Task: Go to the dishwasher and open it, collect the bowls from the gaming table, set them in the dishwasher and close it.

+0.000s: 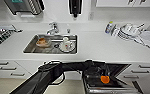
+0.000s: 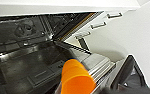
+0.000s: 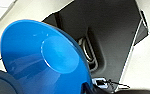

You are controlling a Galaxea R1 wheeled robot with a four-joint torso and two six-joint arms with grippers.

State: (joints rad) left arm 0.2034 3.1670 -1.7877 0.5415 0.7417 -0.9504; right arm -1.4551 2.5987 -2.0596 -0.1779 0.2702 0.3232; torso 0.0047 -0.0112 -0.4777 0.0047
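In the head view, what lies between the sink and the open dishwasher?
In the head view, between the sink and the open dishwasher lie bare white countertop and the left arm reaching across with the orange bowl.

Blue bowl (image 3: 43, 60), seen close from its open side, its round bottom visible within and its rim tilted. Beyond it, a dark robot panel (image 3: 111, 32) with a curved cable against pale floor (image 3: 146, 67).

A white bench (image 1: 96, 46) holds a steel sink (image 1: 28, 47) under a tap (image 1: 52, 28); white drawers (image 1: 8, 68) sit below its front edge.
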